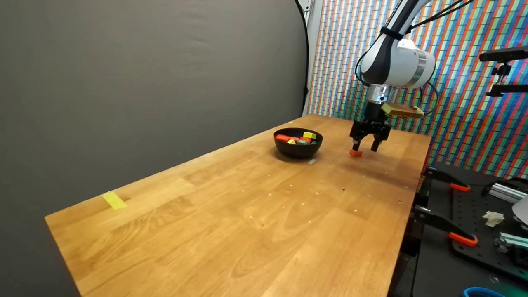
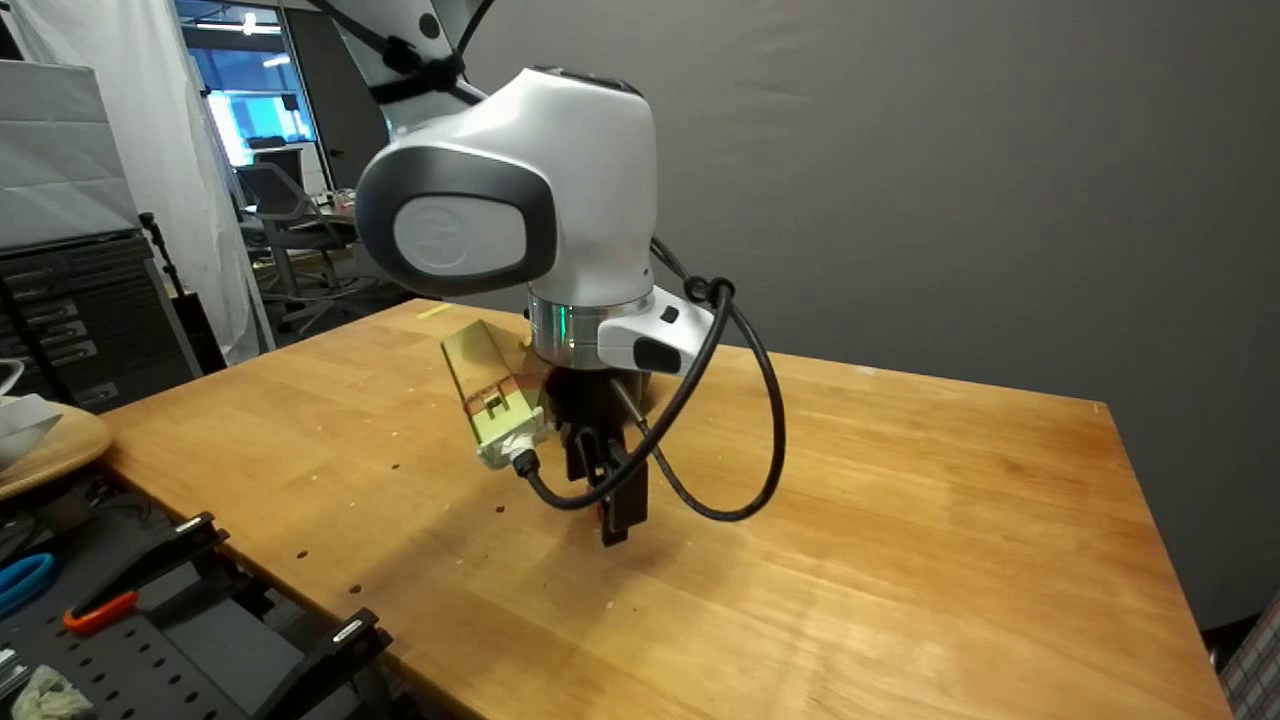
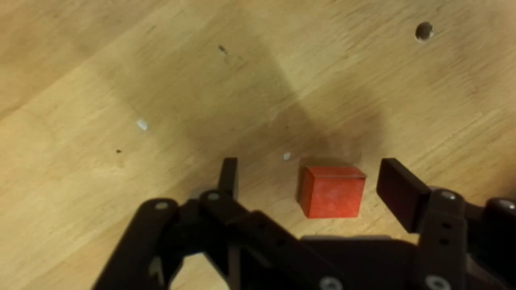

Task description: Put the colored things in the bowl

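My arm (image 1: 408, 62) slants in overhead, its wrist bent so that my gripper (image 1: 365, 149) points straight down, low over the wooden table (image 1: 227, 231). My two fingers (image 3: 403, 193) stand wide apart and hold nothing. Between them, in the wrist view, sits one red block (image 3: 334, 197), resting on the wood with a gap on either side, nearer my finger at the right of that view. Whether my fingertips touch the table I cannot tell. Beside my wrist a black cable (image 2: 775, 430) loops outward, and a yellowish box (image 2: 490, 385) is mounted there, tilted.

Counting what I can see: one black bowl (image 1: 295, 151) stands upright on the table near me, with about seven colored pieces (image 1: 302, 142) inside, three red, two yellow and two teal; they overlap, so the number is unsure. One flat yellow strip (image 1: 114, 200) lies by the table's edge, well apart from the bowl. Two black clamps (image 1: 433, 218) with orange tips sit along the opposite edge.

On the pale oval cap (image 2: 460, 235) of my joint is a mark too faint to read.
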